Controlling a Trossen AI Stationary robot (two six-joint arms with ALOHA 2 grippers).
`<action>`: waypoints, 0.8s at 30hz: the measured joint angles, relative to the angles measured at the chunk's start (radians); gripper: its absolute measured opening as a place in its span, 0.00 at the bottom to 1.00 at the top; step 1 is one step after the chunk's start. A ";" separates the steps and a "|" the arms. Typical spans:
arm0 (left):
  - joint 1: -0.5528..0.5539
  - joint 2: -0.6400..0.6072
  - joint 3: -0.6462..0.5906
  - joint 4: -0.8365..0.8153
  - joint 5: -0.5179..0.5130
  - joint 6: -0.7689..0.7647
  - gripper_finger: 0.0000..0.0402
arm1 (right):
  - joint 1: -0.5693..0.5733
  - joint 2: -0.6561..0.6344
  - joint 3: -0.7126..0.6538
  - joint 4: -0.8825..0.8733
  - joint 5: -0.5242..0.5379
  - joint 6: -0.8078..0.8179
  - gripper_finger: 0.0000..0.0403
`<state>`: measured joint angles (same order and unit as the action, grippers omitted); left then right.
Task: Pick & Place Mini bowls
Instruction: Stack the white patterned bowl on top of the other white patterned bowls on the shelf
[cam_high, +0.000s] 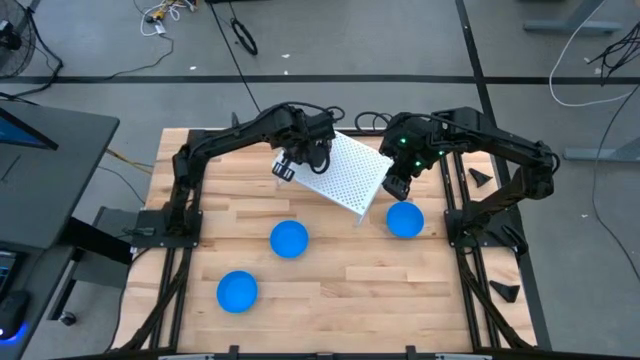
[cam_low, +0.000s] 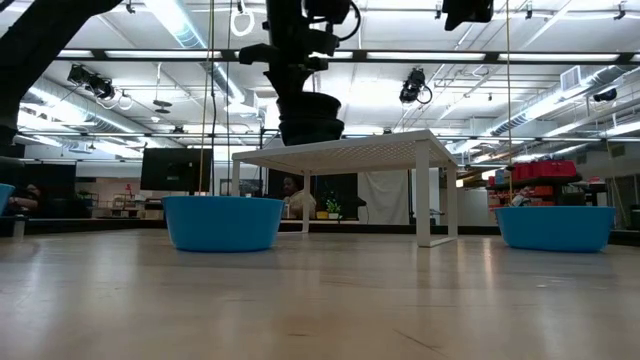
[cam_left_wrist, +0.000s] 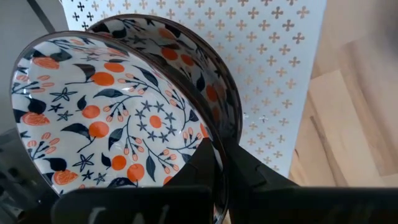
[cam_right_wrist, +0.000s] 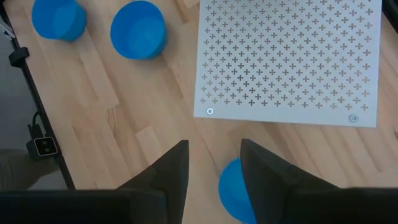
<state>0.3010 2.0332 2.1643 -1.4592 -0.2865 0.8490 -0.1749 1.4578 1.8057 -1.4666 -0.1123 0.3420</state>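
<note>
Left gripper clamps a patterned bowl over the white rack's nine-o'clock edge; right gripper gapes empty above a blue bowl.

A white perforated rack stands on the wooden table.

Patterned bowl cut off at the left wrist view's edge, its count unclear.

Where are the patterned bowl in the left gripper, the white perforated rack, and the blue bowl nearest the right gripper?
patterned bowl (cam_left_wrist: 118, 118), left wrist view, on its inner floor.
white perforated rack (cam_high: 352, 172), high view, on its top surface.
blue bowl (cam_high: 405, 221), high view, on the middle of its inside.
</note>
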 joint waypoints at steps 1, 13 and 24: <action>0.001 0.000 0.000 0.000 0.004 0.000 0.03 | 0.000 0.000 0.000 0.000 0.000 0.000 0.36; -0.002 0.000 0.000 -0.002 0.006 -0.020 0.20 | 0.000 0.000 0.000 -0.009 0.000 -0.010 0.36; -0.014 0.000 0.009 -0.006 0.010 -0.088 0.35 | 0.000 0.000 0.000 -0.009 0.000 -0.022 0.36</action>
<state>0.2869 2.0331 2.1735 -1.4650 -0.2763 0.7607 -0.1749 1.4578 1.8057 -1.4754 -0.1123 0.3201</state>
